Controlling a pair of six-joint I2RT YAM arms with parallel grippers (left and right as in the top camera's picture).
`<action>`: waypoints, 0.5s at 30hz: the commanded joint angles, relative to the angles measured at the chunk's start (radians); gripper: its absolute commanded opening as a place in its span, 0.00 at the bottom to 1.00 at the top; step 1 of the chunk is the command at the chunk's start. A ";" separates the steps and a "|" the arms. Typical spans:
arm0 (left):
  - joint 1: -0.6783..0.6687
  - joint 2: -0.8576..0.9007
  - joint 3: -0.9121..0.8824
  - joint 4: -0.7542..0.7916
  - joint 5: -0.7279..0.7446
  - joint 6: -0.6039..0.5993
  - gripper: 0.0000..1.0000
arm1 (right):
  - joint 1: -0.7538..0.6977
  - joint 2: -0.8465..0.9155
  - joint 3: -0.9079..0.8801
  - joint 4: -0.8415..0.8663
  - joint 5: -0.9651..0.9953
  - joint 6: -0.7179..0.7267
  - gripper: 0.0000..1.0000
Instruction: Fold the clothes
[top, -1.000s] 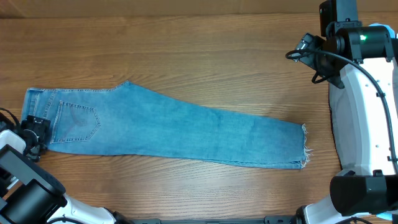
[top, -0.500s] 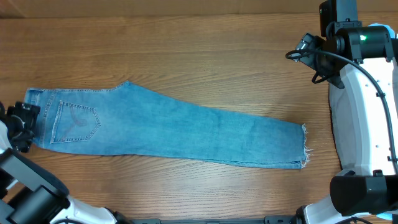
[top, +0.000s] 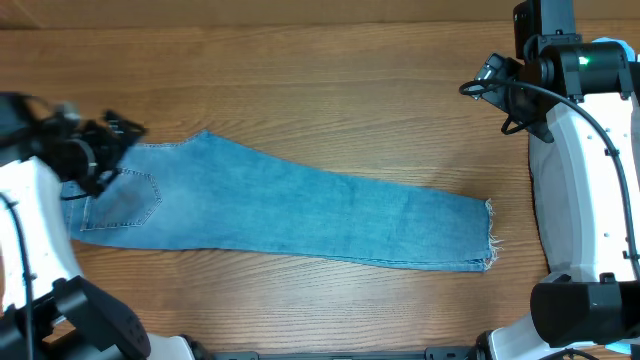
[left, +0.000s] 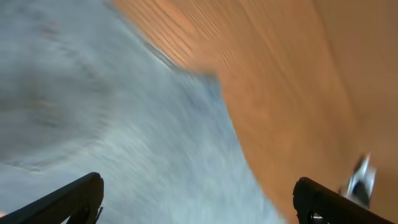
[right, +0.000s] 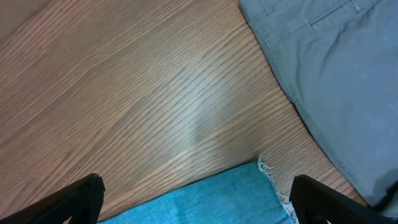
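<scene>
The light blue jeans (top: 300, 210) lie flat on the wooden table (top: 320, 90), folded lengthwise, back pocket (top: 125, 198) at the left, frayed hem (top: 489, 235) at the right. My left gripper (top: 125, 135) is open above the waistband end and hides part of it. Its blurred wrist view shows denim (left: 124, 137) below wide-apart fingers (left: 198, 199). My right gripper (top: 490, 72) is raised at the far right, away from the jeans. Its wrist view shows open empty fingers (right: 198, 196) above the hem corner (right: 264, 171).
A grey garment (right: 336, 68) lies at the right side of the table, next to the hem, seen in the right wrist view. The white right arm (top: 585, 180) runs along the right edge. The left arm (top: 30, 220) covers the left edge.
My left arm has swung up from the front left edge to above the waistband end of the jeans. The jeans and the right arm have not moved.
</scene>
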 joint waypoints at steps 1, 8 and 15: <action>-0.139 -0.001 0.011 -0.055 0.059 0.209 1.00 | -0.003 -0.006 0.006 0.007 -0.003 0.006 1.00; -0.476 0.000 0.010 -0.139 -0.217 0.118 1.00 | -0.004 -0.006 0.006 0.033 -0.049 0.005 1.00; -0.784 -0.003 0.010 -0.243 -0.576 -0.190 1.00 | -0.003 -0.006 0.002 -0.219 -0.071 -0.048 1.00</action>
